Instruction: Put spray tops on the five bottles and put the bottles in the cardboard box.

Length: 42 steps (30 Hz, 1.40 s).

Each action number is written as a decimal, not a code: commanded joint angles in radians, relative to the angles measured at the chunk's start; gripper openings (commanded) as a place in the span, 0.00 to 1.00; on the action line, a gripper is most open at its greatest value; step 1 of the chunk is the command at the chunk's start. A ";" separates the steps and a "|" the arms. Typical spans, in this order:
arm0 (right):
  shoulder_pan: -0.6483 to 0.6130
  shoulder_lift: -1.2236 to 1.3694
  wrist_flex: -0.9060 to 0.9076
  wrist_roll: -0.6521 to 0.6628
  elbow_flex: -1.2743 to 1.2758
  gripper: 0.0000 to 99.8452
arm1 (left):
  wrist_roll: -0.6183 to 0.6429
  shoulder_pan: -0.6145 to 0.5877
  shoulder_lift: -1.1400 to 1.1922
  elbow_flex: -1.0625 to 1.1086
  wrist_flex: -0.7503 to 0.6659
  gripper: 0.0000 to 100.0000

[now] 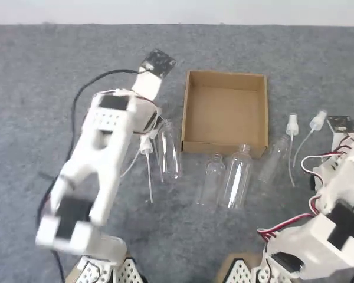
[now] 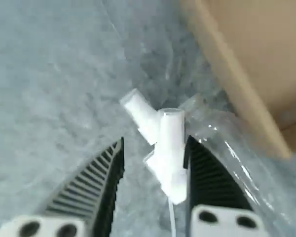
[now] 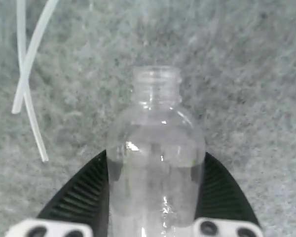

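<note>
Jaws of my left gripper stand open above a spray top; neither finger touches it yet. The top lies on grey carpet, touching the neck end of a clear bottle lying just beside the cardboard box. My right gripper is part open around an uncapped bottle, not yet gripping it. Loose dip tubes cross nearby. Other capless bottles lie before the box.

1. A robotics lab bench: the left arm and right arm, white with bare wiring, stand nearer than the cardboard box.
2. Grey felt covers the table around the box; a plain wall lies beyond.
</note>
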 commanded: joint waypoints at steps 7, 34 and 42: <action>0.007 -0.068 -0.008 0.014 -0.005 0.15 | 0.031 0.008 0.247 -0.170 -0.040 0.18; 0.008 -0.079 -0.007 0.012 0.009 0.26 | 0.161 0.000 -0.672 0.374 0.069 0.01; -0.051 -0.114 0.107 0.012 -0.121 0.31 | 0.161 0.000 -0.928 0.607 0.068 0.01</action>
